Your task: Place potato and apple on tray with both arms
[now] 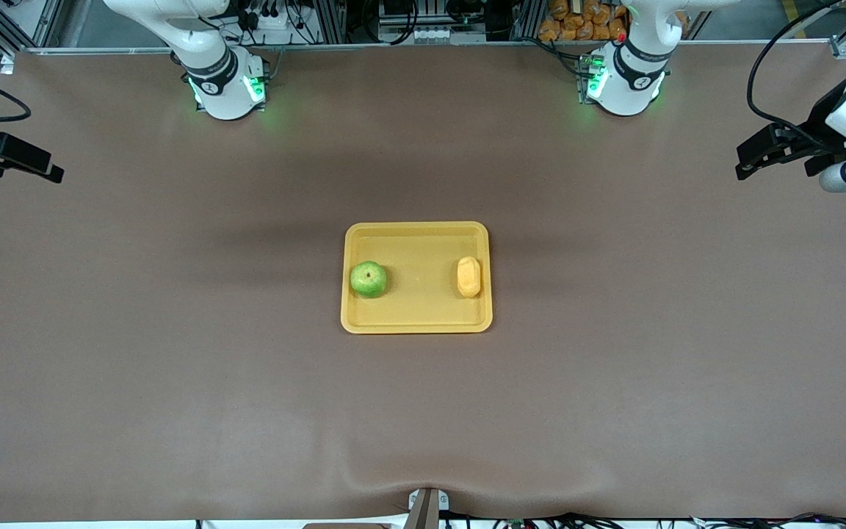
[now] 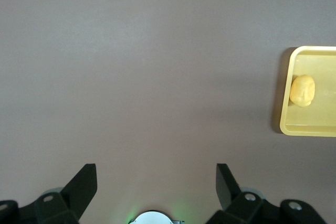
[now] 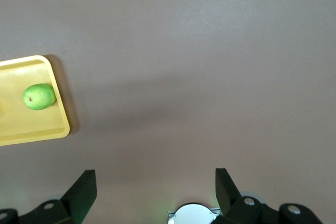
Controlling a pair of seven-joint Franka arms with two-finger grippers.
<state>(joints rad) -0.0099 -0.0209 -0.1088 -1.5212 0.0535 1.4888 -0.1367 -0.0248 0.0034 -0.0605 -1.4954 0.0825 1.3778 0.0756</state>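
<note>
The yellow-orange tray (image 1: 416, 327) lies at the middle of the table. The green apple (image 1: 369, 279) sits in it at the right arm's end, and the potato (image 1: 469, 276) sits in it at the left arm's end. My left gripper (image 1: 740, 165) is open and empty, up over the left arm's end of the table, away from the tray. My right gripper (image 1: 52, 167) is open and empty over the right arm's end. The left wrist view shows my left gripper (image 2: 156, 174), the potato (image 2: 303, 91) and the tray (image 2: 307, 129). The right wrist view shows my right gripper (image 3: 156, 178), the apple (image 3: 39, 96) and the tray (image 3: 31, 136).
The two arm bases (image 1: 228, 88) (image 1: 625, 84) stand along the table's back edge. The brown table top is smooth near a clamp (image 1: 427, 507) at the front edge. A pile of orange things (image 1: 584, 18) lies off the table by the left arm's base.
</note>
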